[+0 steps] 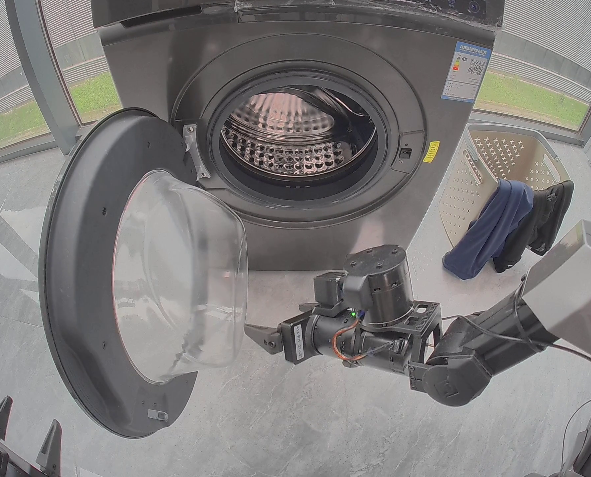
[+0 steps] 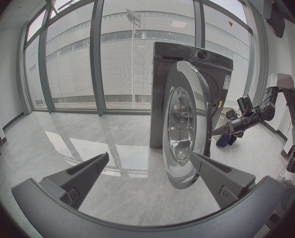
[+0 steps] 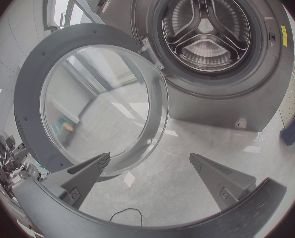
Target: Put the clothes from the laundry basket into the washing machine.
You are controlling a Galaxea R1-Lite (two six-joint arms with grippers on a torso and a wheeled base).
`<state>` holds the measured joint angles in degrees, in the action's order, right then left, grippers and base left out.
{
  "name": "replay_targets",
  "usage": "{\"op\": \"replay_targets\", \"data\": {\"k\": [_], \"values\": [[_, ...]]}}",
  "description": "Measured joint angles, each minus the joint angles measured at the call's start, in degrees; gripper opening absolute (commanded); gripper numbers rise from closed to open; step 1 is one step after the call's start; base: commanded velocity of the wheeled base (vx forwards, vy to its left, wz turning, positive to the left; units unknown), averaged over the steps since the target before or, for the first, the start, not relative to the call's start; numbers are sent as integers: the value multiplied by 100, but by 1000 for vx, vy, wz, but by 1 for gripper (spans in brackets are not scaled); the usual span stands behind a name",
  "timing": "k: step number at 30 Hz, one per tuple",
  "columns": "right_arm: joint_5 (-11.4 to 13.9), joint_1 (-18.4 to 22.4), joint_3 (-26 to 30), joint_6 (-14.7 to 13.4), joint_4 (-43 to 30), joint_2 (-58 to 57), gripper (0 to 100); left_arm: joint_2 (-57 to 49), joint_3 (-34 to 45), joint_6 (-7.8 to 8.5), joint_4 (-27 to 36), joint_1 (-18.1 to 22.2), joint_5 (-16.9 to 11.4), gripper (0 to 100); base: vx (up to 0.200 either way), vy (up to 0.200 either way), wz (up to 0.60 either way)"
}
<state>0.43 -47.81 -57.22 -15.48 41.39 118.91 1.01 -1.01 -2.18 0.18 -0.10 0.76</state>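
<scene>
Head view: washing machine (image 1: 149, 54), printed label (image 1: 466, 72)

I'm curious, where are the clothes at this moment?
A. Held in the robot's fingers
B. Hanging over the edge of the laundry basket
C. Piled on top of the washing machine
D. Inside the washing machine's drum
B: the blue garment and the dark garment hang over the edge of the laundry basket beside the washing machine, whose drum shows only bare metal.

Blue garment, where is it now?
In the head view the dark blue garment drapes over the rim of the beige perforated laundry basket, right of the grey washing machine, beside a black garment.
</scene>
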Motion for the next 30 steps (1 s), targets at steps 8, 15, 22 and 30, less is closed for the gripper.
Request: {"op": "replay_targets", "data": {"k": [8, 15, 22, 30], "values": [[-13, 189, -388, 7, -1, 247, 100, 0, 0, 2, 2, 0, 2, 100, 0, 0, 0], [-105, 5, -738, -35, 106, 639, 100, 2, 0, 0, 4, 0, 2, 100, 0, 0, 0], [-239, -130, -1107, -105, 522, 912, 100, 2, 0, 0, 6, 0, 2, 100, 0, 0, 0], [-252, -78, -1340, -110, 508, 1009, 100, 2, 0, 7, 0, 0, -11, 100, 0, 0, 0]]}}
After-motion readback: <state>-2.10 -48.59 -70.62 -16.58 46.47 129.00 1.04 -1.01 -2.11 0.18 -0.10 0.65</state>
